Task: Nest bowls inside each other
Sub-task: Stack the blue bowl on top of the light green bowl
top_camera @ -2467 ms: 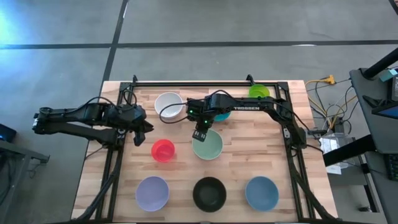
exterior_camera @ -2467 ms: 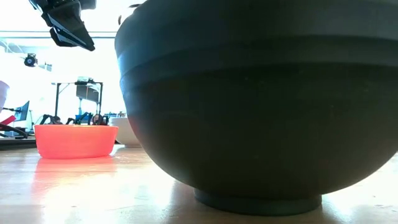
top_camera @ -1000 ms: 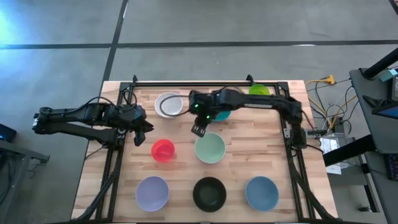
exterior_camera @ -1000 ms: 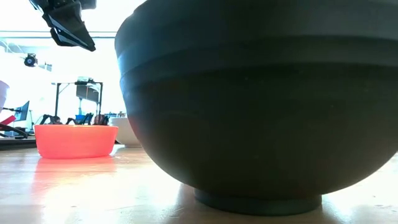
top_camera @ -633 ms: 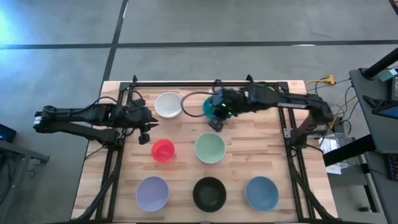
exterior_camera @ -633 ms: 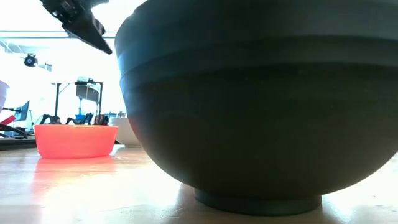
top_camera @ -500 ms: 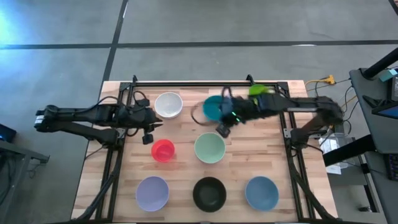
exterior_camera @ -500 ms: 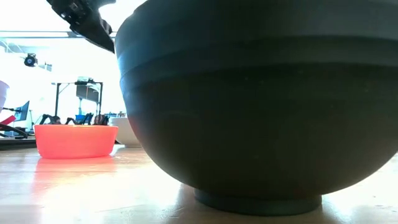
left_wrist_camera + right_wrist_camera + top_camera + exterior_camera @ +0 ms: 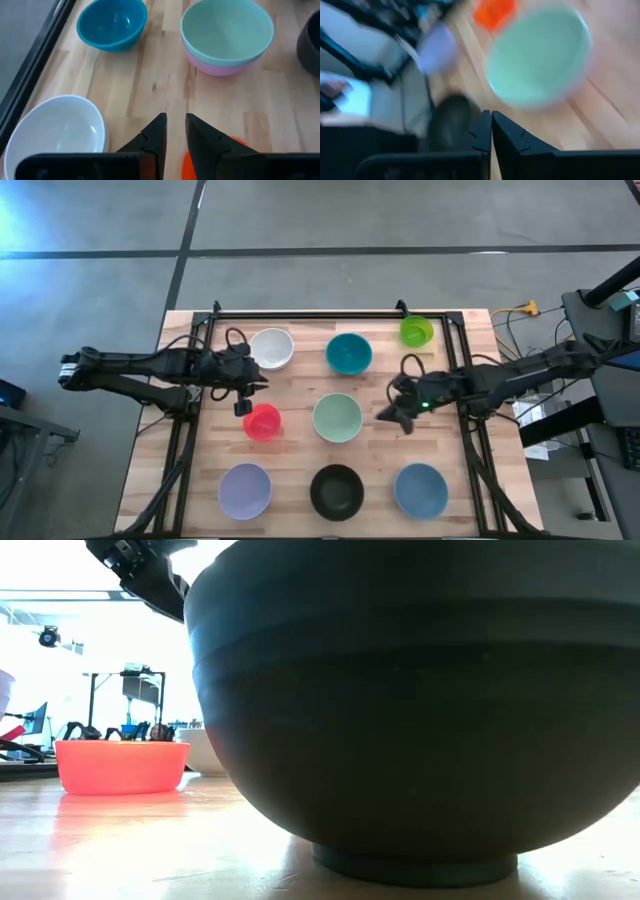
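Note:
Eight bowls stand on the wooden table: white (image 9: 271, 348), teal (image 9: 349, 354) and lime green (image 9: 416, 331) at the far side, red (image 9: 262, 422) and mint (image 9: 337, 418) in the middle, lavender (image 9: 245, 490), black (image 9: 336, 491) and blue (image 9: 420, 489) along the near side. The mint bowl (image 9: 227, 30) sits nested in a pink bowl (image 9: 225, 67). My left gripper (image 9: 243, 402) hovers between the white and red bowls, fingers (image 9: 160, 131) a narrow gap apart with nothing between them. My right gripper (image 9: 388, 417) hangs just right of the mint bowl, shut and empty (image 9: 491, 116).
A black frame rail (image 9: 310, 313) runs along the table's far edge, and side rails run down both sides. In the low view the black bowl (image 9: 420, 710) fills most of the picture, with the red bowl (image 9: 122, 766) to its left.
My right gripper has swept from between the white and teal bowls toward the table's right and near edges, past the teal bowl, rolling as it went, and now hangs right of the mint bowl. My left gripper has shifted a little toward the right and rolled. The mint bowl has shifted slightly toward the near edge and the right; the others stay put.

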Action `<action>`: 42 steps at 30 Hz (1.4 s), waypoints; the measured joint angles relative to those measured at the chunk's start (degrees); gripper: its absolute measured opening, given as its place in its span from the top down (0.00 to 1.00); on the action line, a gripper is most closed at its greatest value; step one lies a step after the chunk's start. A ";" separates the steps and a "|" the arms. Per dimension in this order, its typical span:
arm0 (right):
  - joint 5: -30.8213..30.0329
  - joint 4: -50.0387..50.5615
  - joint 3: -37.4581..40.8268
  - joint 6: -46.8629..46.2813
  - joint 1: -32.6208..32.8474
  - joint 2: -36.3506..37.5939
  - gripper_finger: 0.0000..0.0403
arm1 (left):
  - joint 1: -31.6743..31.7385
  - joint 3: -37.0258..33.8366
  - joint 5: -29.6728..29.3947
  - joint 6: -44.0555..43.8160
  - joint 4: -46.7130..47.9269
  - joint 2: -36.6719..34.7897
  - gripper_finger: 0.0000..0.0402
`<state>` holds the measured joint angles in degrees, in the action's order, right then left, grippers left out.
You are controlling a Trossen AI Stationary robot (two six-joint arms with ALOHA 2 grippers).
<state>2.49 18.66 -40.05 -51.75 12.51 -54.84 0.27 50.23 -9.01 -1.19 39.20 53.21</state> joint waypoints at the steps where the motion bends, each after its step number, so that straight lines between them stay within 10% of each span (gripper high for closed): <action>1: 1.01 3.86 0.63 -0.06 0.02 1.94 0.98 | 0.00 0.27 0.00 -0.45 -0.04 -0.07 0.86; 13: 9.24 22.83 1.16 13.03 0.80 10.40 0.86 | 0.00 0.67 0.07 -17.29 -1.86 -0.74 0.86; 28: 11.44 24.01 1.16 23.28 10.68 1.83 0.61 | -0.02 0.03 4.88 -22.98 -1.84 -0.16 0.86; 42: 9.53 17.97 1.16 17.40 18.52 -9.76 0.59 | -0.02 -0.45 4.87 -24.13 -1.77 0.14 0.86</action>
<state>12.02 36.63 -38.89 -34.35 31.03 -64.60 0.25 49.78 -4.14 -25.32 37.43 53.34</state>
